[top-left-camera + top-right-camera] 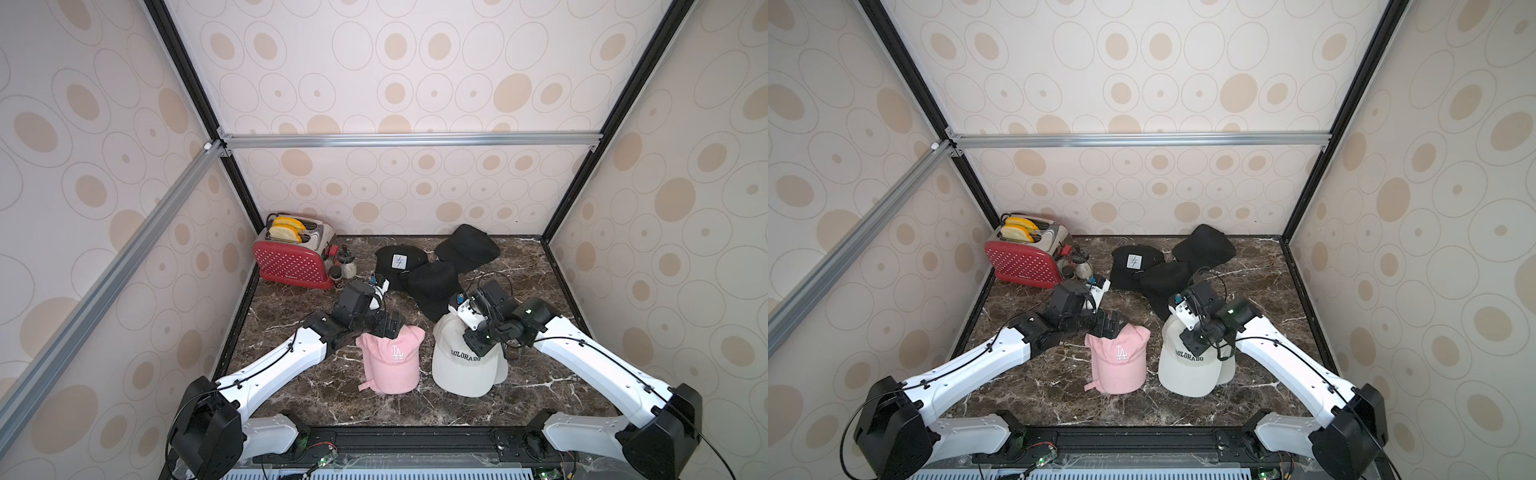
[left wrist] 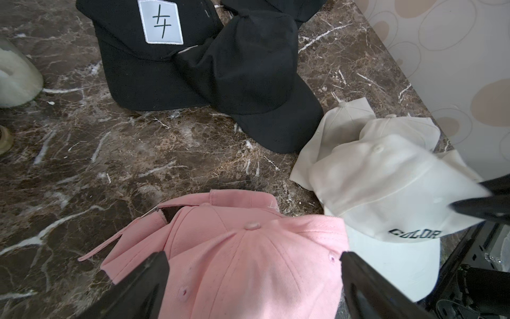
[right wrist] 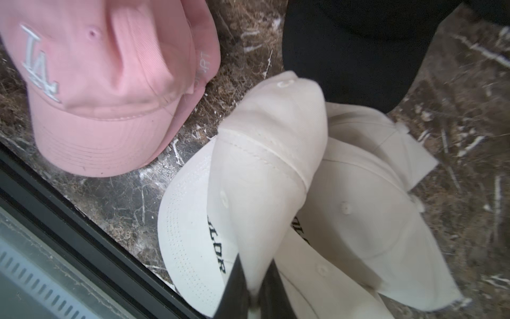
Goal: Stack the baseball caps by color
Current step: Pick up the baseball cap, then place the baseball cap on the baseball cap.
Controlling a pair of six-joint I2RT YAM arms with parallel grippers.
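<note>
Clamping right gripper [image 3: 255, 287] on crown of top off-white cap [image 3: 265, 154], on its pile [image 3: 372, 221] beside pink cap [image 1: 392, 361]. Holding left gripper [image 2: 252, 256] wide apart over pink cap. Next likely lifting, squaring it up, then gathering black caps [image 1: 432, 286] behind.

Right wrist view: lettering on top off-white cap [image 3: 262, 154] cut short behind right tool [image 3: 254, 279]. Left wrist view: rear black cap [image 2: 289, 8] cropped by frame edge. Small items [image 1: 345, 266] beside toaster [image 1: 291, 262] unidentifiable.
</note>
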